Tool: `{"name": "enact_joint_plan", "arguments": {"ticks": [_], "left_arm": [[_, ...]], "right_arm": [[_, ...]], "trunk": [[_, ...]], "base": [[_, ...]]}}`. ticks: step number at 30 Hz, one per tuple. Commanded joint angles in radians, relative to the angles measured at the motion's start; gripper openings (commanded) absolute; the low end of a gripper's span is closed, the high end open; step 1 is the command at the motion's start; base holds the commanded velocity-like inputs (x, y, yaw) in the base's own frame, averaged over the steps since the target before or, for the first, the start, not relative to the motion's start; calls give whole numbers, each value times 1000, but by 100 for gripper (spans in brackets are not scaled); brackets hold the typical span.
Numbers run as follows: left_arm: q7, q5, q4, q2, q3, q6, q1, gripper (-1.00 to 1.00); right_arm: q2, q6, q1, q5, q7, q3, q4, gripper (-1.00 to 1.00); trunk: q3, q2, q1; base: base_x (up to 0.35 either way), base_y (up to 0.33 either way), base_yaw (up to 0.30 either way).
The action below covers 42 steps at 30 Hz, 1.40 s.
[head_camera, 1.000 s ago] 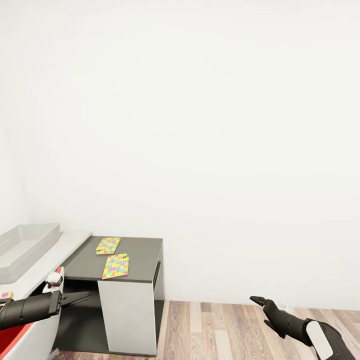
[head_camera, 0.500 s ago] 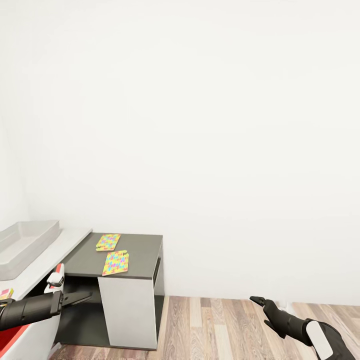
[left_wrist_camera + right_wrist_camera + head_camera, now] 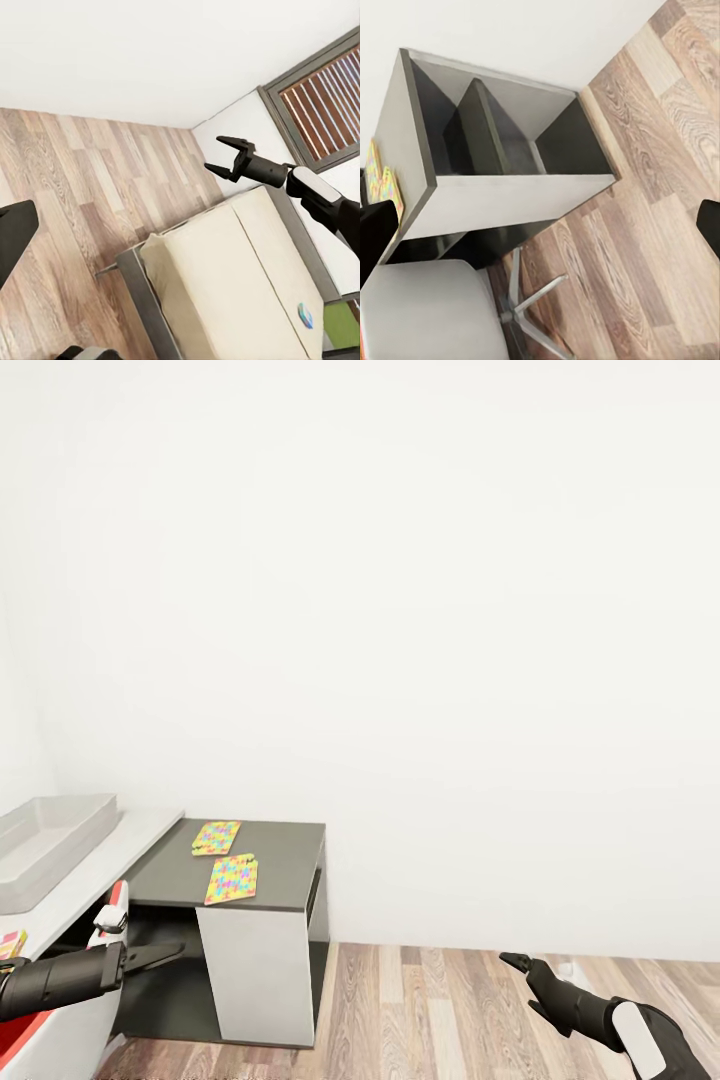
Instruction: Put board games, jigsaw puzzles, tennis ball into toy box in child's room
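In the head view you are looking at a bare white wall, with the L-shaped counter [image 3: 290, 838] in the lower left of the frame. Its dark grey lower wing is carrying the two thin jigsaw puzzle boards printed in yellow, pink, blue and green: one [image 3: 217, 837] lying nearer the wall, the other [image 3: 232, 879] nearer the front edge, just beside each other and apart. At the far left edge, on the pale grey upper top, the shallow pale grey translucent toy box [image 3: 55, 830] is sitting with its rolled rim toward you.

Your black left tool [image 3: 160, 955] is hovering low at the left, in front of the counter's open underside, below the puzzles and well apart from them; its fingers are spread wide open and gripping nothing. Your black right tool [image 3: 515, 962] is hanging at the lower right over the wood-plank floor [image 3: 430, 1010], far from the counter; the head view alone is leaving its state unclear.

The left wrist view is showing you more: there the right tool [image 3: 225, 156] is standing released, fingers spread, empty, above the cream-beige bed [image 3: 240, 285]. The right wrist view is giving you the counter's dark underside [image 3: 502, 142], the puzzles' edges [image 3: 382, 184] and a grey chair seat [image 3: 427, 311].
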Motion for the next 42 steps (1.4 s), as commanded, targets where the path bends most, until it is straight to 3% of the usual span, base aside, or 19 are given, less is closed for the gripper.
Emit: {"name": "enact_joint_plan", "arguments": {"ticks": [1,42], "left_arm": [[-4,-1,0,0,0,11,0,100],[-4,-1,0,0,0,10,0,100]], "right_arm": [[0,6,-1,2,4,-4,0,100],[0,7,-1,2,5,-3,0,100]], "trunk": [[-2,-1,0],[-70,-1,0]], "base": [[0,0,0],[0,0,0]]}}
